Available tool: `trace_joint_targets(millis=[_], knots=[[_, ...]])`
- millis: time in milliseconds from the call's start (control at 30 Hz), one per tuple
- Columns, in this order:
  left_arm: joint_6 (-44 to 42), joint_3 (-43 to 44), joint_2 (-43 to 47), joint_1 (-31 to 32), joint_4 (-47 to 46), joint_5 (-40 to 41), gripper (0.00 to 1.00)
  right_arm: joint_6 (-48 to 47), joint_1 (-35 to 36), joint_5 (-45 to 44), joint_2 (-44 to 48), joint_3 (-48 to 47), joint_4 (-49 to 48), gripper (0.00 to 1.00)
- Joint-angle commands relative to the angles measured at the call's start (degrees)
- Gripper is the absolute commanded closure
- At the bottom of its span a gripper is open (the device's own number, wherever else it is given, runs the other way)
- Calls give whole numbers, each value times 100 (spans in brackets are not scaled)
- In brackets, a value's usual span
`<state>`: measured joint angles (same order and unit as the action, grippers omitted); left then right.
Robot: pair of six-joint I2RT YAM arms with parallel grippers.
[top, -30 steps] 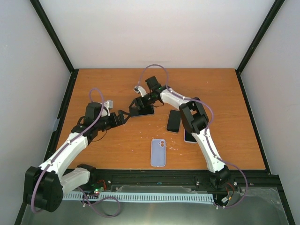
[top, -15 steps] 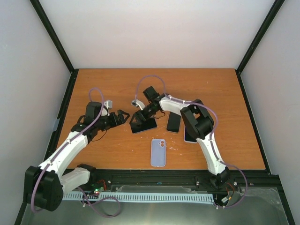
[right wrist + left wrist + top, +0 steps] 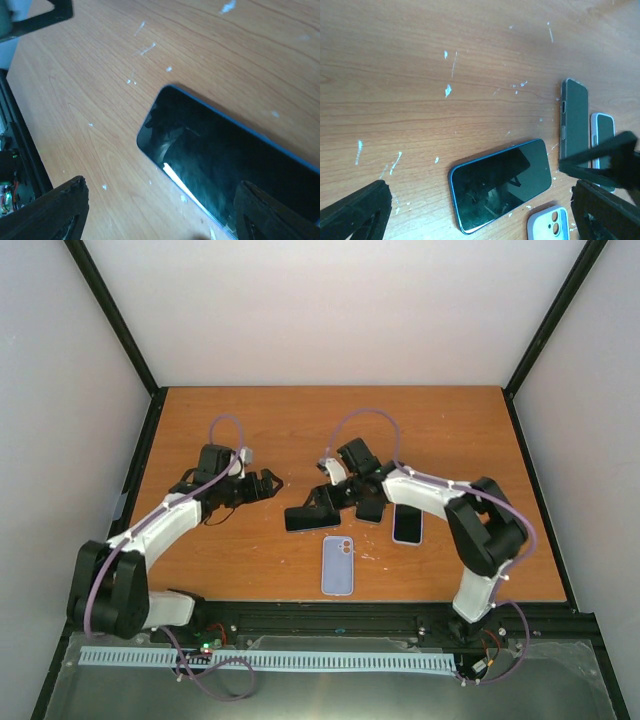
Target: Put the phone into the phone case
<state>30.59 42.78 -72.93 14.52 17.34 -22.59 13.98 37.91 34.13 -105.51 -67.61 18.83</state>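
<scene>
- The phone (image 3: 310, 520), dark-screened with a blue rim, lies face up on the table (image 3: 450, 430) just left of centre in the top view, set at an angle.
- The phone case (image 3: 338, 566) — pale lavender, camera cut-out at its far end — lies flat below the phone in that view, near it but apart, and close to the table's near edge.
- The right claw (image 3: 322, 502) hangs over the phone's right end. Its wrist view shows the fingers (image 3: 50, 210) spread wide: one is clear of the phone over bare wood, the other is at the lower right over the dark screen, with nothing clamped.
- The left claw (image 3: 268, 483) sits left of the phone, well apart from it — jaws fully spread and empty, pointing toward the phone.
- A second dark handset (image 3: 574, 120) lies right of the phone, and a white-rimmed one (image 3: 407, 525) lies just beside that, further right.
</scene>
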Motion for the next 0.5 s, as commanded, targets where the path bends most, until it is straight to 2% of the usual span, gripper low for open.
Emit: trace_joint_targets(millis=[0,167,233,467], knots=[[-146,202,-554,75,-501,-559,2,1060,-1,-773,917,905,-603,24],[-279,470,-1343,372,-674,-672,5,1642,13,-1257,1906,1858,-940,32],[-307,530,-1601,433,-732,-686,5,1899,22,-1343,2096,2184,-1243,33],[-201,488,-2151,444,-1363,-1202,5,2433,73,-1485,1839,2723,-2116,33]])
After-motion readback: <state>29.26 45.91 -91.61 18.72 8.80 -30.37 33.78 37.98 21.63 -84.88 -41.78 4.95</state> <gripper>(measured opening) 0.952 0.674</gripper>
